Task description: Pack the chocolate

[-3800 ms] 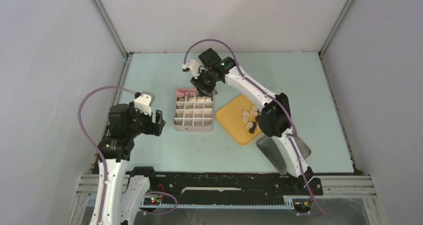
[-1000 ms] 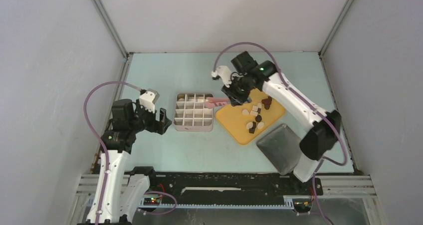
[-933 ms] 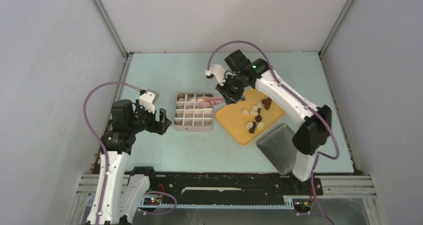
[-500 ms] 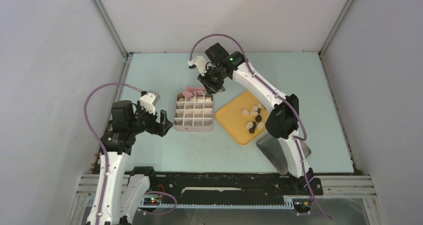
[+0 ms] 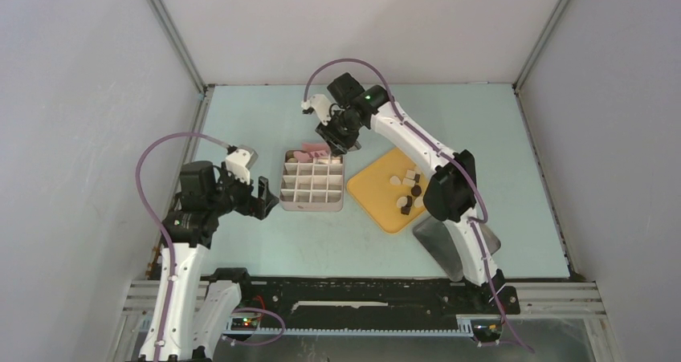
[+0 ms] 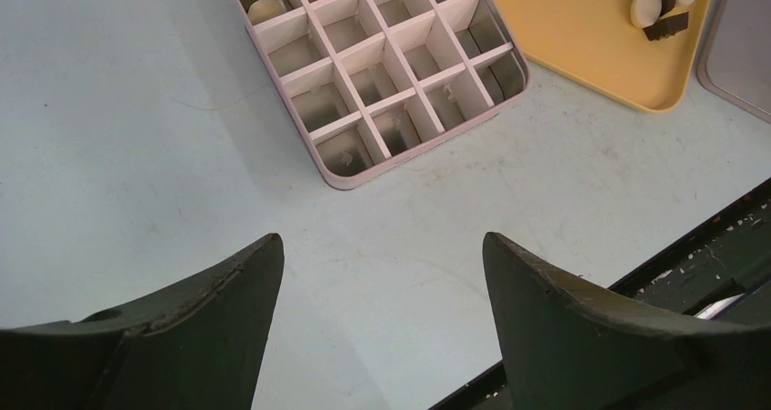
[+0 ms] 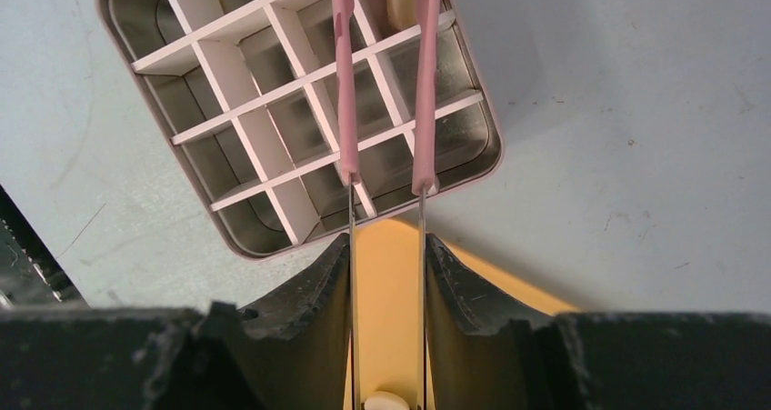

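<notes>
Several chocolate pieces [image 6: 644,5], cream and dark, sit bunched on the yellow tray [image 5: 369,187], at 3 o'clock from the partitioned box [image 5: 311,207] in the top view. They are too small there to show a heading. In the left wrist view one oval cream piece among them has its long axis running roughly 12 to 6.

Another cream piece [image 7: 400,1] lies in a compartment along the box's far row, next to the far left corner; its orientation cannot be told.

The right gripper [image 7: 386,246] pinches the pink tongs [image 7: 344,83], its fingers pressed against the two thin metal arms. In the right wrist view the tongs run 6 to 12, with the pink tips slightly apart over the box. In the top view they point toward 9 o'clock above the box's far edge.

The left gripper [image 6: 382,246] hangs over bare table [image 5: 321,233] at 9 o'clock from the box, its jaws spread wide around nothing. A grey lid [image 5: 438,246] lies at 5 o'clock from the tray.
</notes>
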Tool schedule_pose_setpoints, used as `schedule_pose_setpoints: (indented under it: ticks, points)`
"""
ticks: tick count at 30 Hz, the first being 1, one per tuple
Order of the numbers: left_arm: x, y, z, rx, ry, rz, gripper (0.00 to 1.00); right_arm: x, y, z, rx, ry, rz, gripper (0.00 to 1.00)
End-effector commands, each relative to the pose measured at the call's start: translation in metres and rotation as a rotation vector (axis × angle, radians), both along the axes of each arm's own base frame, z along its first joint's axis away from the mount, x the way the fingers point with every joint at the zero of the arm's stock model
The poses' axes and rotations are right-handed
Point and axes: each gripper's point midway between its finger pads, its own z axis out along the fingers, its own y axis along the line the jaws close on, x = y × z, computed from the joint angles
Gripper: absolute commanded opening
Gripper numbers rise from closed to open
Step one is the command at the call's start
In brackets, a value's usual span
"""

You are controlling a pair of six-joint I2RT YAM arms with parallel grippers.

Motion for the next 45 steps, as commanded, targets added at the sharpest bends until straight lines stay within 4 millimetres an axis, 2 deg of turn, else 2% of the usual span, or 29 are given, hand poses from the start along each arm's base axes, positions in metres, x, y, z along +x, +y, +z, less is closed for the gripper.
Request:
schedule_pose_setpoints:
  ticks: [1,5,8,9,11,16,17,21,25,29,35,45]
  points:
    - [0.002,-0.001,0.001,-0.015,-0.008,-0.006,0.84,0.001,0.003,0.042,0.086,-0.046,-0.007,0.34]
    - [0.003,-0.002,0.001,-0.017,-0.008,-0.011,0.84,-0.012,-0.019,0.054,0.063,-0.050,-0.007,0.31]
    - [0.003,-0.003,0.001,-0.022,-0.009,-0.017,0.84,-0.024,-0.053,0.062,0.032,-0.079,-0.033,0.28]
    - [0.003,-0.004,0.001,-0.023,-0.010,-0.018,0.84,-0.029,-0.067,0.072,0.033,-0.111,-0.048,0.27]
    - [0.004,-0.004,0.001,-0.024,-0.011,-0.020,0.84,-0.037,-0.095,0.074,0.014,-0.139,-0.082,0.26]
    - [0.004,-0.005,0.001,-0.029,-0.003,-0.022,0.84,-0.060,-0.170,0.052,-0.075,-0.127,-0.183,0.24]
    - [0.005,-0.005,0.000,-0.031,0.001,-0.022,0.84,-0.067,-0.184,0.041,-0.096,-0.101,-0.198,0.25]
    - [0.007,-0.004,-0.001,-0.033,0.011,-0.016,0.84,-0.071,-0.221,0.024,-0.129,-0.063,-0.280,0.31]
    - [0.008,-0.004,-0.003,-0.036,0.020,-0.014,0.84,-0.061,-0.237,0.016,-0.111,-0.026,-0.343,0.35]
    - [0.008,-0.004,-0.002,-0.035,0.018,-0.013,0.84,-0.056,-0.243,0.000,-0.158,0.003,-0.343,0.35]
    - [0.008,-0.004,-0.002,-0.033,0.014,-0.010,0.84,-0.053,-0.239,-0.017,-0.160,0.050,-0.334,0.37]
    - [0.010,-0.003,-0.004,-0.032,0.026,-0.009,0.84,-0.066,-0.237,-0.033,-0.173,0.144,-0.311,0.38]
